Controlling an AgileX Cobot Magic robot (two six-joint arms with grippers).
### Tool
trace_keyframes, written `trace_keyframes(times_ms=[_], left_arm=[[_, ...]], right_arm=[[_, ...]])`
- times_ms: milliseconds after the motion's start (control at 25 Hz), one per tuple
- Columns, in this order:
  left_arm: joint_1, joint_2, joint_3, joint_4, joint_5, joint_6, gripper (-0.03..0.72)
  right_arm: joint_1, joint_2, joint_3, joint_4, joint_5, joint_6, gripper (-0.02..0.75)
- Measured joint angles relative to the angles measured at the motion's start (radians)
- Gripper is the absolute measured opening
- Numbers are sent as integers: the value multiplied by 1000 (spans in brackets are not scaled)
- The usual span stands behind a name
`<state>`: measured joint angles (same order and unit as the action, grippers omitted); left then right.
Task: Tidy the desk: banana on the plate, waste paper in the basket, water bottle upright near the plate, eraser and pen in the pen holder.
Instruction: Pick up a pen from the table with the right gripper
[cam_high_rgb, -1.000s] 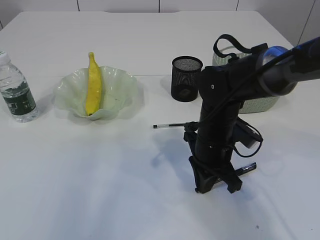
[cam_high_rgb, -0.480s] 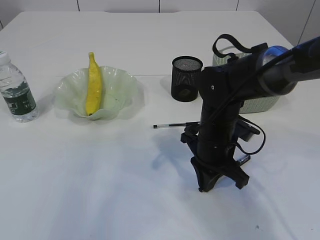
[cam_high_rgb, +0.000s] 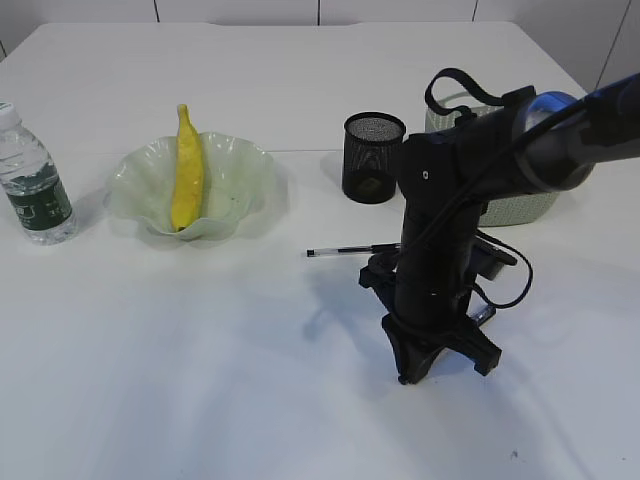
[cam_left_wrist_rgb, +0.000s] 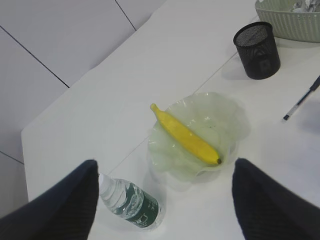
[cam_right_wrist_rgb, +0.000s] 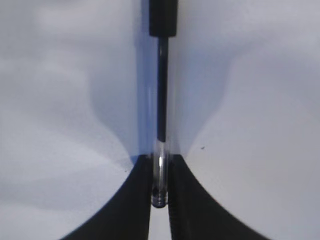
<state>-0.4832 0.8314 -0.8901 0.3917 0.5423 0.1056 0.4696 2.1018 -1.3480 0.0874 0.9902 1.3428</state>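
My right gripper (cam_high_rgb: 446, 352) (cam_right_wrist_rgb: 160, 196) points down at the desk (cam_high_rgb: 200, 360), shut on the end of a clear pen (cam_right_wrist_rgb: 161, 100) (cam_high_rgb: 483, 315) with a black cap. A second pen (cam_high_rgb: 345, 250) (cam_left_wrist_rgb: 302, 100) lies in front of the black mesh pen holder (cam_high_rgb: 372, 157) (cam_left_wrist_rgb: 256, 50). The banana (cam_high_rgb: 186, 170) (cam_left_wrist_rgb: 187, 135) lies in the pale green plate (cam_high_rgb: 245, 165) (cam_left_wrist_rgb: 235, 115). The water bottle (cam_high_rgb: 32, 185) (cam_left_wrist_rgb: 130, 202) stands upright left of the plate. My left gripper (cam_left_wrist_rgb: 165, 200) hangs open high above them. The eraser is out of view.
The sage green basket (cam_high_rgb: 530, 205) (cam_left_wrist_rgb: 290, 22) stands behind the right arm, right of the pen holder, with something pale inside at the frame's edge. The right arm's black links and cables hide the desk between the loose pen and the basket.
The right gripper has twisted a little and shifted slightly right with the pen; the pen's free end has swung back toward the arm. Everything else is still.
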Motion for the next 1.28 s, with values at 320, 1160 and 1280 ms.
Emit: trace_keyframes(times_ms=[320,1160,1280], left_arm=[[0,0,0,0,0,0,593],[0,0,0,0,0,0,592],[0,0,0,-2,0,0,593]], right_arm=[[0,0,0,-2,2,-116,51],[0,0,0,15,2,-552,51],[0,0,0,4,2,-566,51]])
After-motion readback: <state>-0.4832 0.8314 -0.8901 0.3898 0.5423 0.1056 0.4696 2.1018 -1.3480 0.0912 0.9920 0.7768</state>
